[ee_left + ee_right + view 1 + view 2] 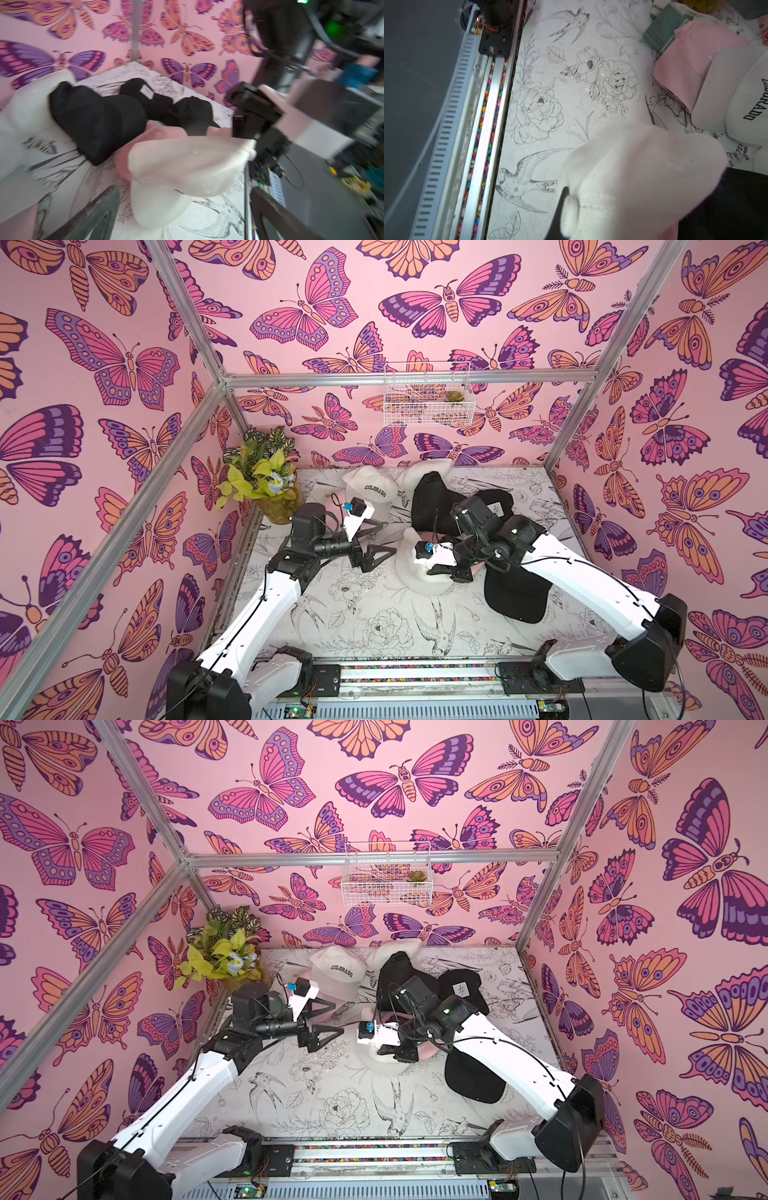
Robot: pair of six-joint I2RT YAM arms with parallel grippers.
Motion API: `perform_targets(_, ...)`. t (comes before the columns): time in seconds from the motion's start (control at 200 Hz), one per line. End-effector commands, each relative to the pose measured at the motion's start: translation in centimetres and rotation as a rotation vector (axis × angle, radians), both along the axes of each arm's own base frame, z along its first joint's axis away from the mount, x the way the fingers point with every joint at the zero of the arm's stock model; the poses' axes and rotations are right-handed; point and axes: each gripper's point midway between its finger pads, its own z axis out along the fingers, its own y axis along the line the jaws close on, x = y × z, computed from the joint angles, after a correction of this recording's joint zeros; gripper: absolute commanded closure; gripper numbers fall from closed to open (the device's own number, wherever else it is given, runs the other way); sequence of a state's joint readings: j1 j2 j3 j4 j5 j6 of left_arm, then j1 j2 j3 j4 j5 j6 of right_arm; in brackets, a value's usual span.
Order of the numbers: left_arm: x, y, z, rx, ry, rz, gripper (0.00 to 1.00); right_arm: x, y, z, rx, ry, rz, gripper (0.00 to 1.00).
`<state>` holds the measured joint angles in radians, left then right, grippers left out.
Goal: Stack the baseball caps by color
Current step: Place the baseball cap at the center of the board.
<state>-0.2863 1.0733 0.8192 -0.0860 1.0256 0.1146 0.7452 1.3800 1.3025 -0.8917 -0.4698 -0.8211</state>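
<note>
- The right gripper point(434, 571) is clamped tight on a soft cream-white cloth cap point(409, 574). This cap sits near the middle of the white worktop with drawn flowers and birds point(374, 622).
- A pink cloth cap point(434, 1051) peeks out from under that cream-white cap, on the side toward the right edge.
- A black cloth cap point(515, 593) lies just beside them, near the right edge of the worktop, partly under the right arm.
- The left gripper point(390, 537) is wide open and grips nothing. It points toward the middle of the worktop, near the held cap but not touching it.
- Past the left gripper, toward the far edge, sits a cream-white cap with black COLORADO letters point(370, 489). It rests on a second pink cap point(685, 72).
- A small teal brush point(658, 35) lies right beside that second pink cap.
- A plain cream-white cap point(424, 475) sits at the far edge, touching a heap of black cloth point(432, 502). I cannot tell if the heap is one cap or two.
- A black cap with a white square patch point(496, 506) lies next to the heap, toward the right edge.
- A leafy green plant in a pot point(257, 477) stands in the far left corner.
</note>
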Motion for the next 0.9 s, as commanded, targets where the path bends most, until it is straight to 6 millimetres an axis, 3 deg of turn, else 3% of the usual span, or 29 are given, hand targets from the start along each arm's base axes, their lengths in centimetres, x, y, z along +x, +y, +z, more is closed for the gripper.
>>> perform_targets(0.0,-5.2,-0.4,-0.4,-0.032,-0.079,-0.223,0.0,-1.6,-1.2,0.9,-0.041,-0.077,0.119,1.0)
perform_targets(0.105,-4.6,-1.0,-1.6,0.045,-0.12,-0.158,0.0,-2.9,-0.8,1.1,-0.025,-0.077,0.187,1.0)
perform_targets(0.431,-3.8,-3.6,-5.2,0.257,-0.105,-0.226,0.01,-4.7,1.1,0.9,-0.051,-0.062,0.332,1.0)
perform_targets(0.896,-3.9,-3.6,-6.0,0.319,-0.189,-0.32,0.02,-4.8,1.3,0.2,-0.084,-0.063,0.378,1.0)
